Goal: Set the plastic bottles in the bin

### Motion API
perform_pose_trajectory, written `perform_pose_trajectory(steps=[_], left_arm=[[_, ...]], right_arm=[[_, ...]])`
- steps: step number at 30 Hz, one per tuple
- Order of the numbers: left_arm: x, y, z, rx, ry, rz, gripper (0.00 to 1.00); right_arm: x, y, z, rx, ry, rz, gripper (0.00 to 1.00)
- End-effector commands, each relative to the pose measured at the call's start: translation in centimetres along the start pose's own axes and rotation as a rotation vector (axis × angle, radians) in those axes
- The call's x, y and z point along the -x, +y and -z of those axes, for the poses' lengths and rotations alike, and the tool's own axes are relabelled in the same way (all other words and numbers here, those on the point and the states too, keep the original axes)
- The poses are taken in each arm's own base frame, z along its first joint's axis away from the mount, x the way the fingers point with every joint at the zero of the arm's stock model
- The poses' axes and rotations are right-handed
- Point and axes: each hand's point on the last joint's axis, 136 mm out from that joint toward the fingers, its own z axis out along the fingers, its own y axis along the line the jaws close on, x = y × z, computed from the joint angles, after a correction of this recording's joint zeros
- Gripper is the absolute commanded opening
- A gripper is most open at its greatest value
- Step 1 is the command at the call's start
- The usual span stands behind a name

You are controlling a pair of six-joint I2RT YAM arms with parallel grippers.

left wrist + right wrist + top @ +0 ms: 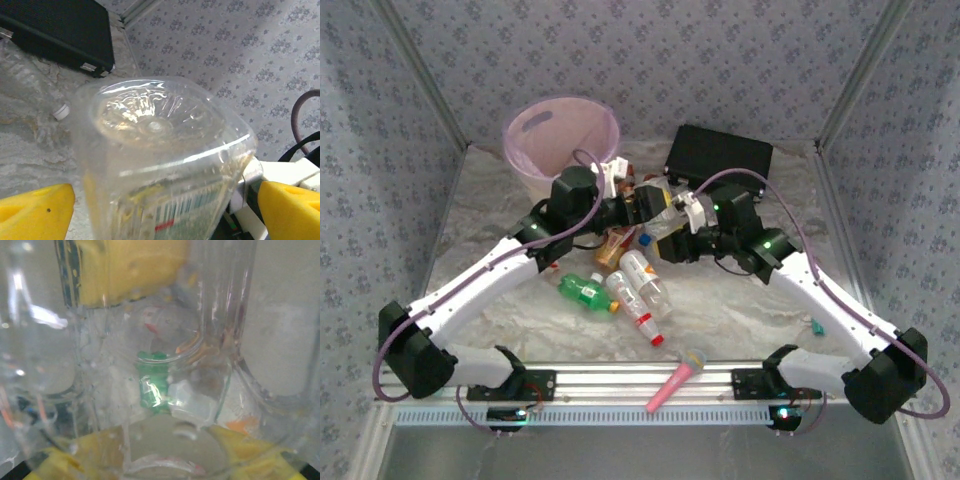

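Observation:
A clear square-sided plastic bottle point(661, 216) hangs above the table's middle between both arms. My right gripper point(673, 246) is shut on it; in the right wrist view the bottle point(165, 365) presses right against the camera, with the yellow fingers point(250, 450) seen through the plastic. My left gripper point(645, 206) is open around the bottle's base end point(160, 145), one yellow finger point(35, 210) on each side, close to its walls. The pale-pink bin point(560, 140) stands at the back left. More plastic bottles lie in front: a green one point(582, 291), two clear ones, one with a red cap point(642, 300), and an orange-brown one point(610, 251).
A flat black case point(718, 157) lies at the back right, near the held bottle, also in the left wrist view point(60, 30). Beside it lies another clear bottle with a white cap point(61, 111). A pink toy microphone point(675, 378) rests on the front rail.

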Motion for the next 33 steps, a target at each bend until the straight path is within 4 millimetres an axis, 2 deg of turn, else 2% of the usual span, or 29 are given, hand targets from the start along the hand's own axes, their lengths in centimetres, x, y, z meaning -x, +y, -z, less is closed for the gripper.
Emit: perform_pose_trajectory(steps=[1,7,9,12,15,16,20,22,24,25,29,31,33], left_arm=[[-0.3,-0.6,-0.6,-0.036,0.013,-0.013,0.90],[-0.7,0.0,-1.0,-0.016,0.028,-0.014,0.82],[-0.7,0.2,-1.1,-0.012,0.029,-0.014,0.75],[-0.6,0.4,-1.2,-0.005,0.027,-0.014,0.66],[-0.5,0.4,-1.2,0.001,0.024,-0.018,0.64],[-0.4,0.5,-1.2,0.005,0.022,-0.019,0.63],[0.0,0.8,-0.8,0.018,0.013,-0.022,0.63],[0.5,0.9,-0.6,0.023,0.004,-0.023,0.62],[1.0,0.8,-0.4,0.030,0.000,-0.034,0.62],[1.4,0.6,-0.3,0.031,-0.005,-0.042,0.62],[3.5,-0.4,0.3,0.017,-0.026,-0.073,0.61],[5.4,-1.0,1.2,0.009,-0.053,-0.096,0.59],[8.3,-1.9,2.7,0.010,-0.099,-0.133,0.57]], right_arm=[[0.9,1.4,0.1,0.057,-0.024,0.003,0.27],[1.5,1.8,0.1,0.075,-0.049,0.003,0.27],[1.7,1.9,0.1,0.074,-0.051,0.005,0.28],[1.9,1.9,0.1,0.074,-0.049,0.006,0.33],[1.8,1.7,0.1,0.065,-0.042,0.007,0.37],[1.8,1.7,0.1,0.061,-0.039,0.007,0.41],[1.4,1.1,0.7,0.018,-0.015,0.016,0.66],[1.3,0.8,1.4,-0.002,-0.004,0.017,0.75],[1.0,0.9,2.5,-0.004,0.010,0.006,0.94],[0.9,0.9,3.0,-0.009,0.013,0.009,0.99],[0.8,0.7,5.9,-0.069,-0.014,0.011,1.00],[1.0,0.2,7.8,-0.112,-0.044,-0.001,1.00],[0.8,-0.7,9.3,-0.156,-0.063,-0.030,1.00]])
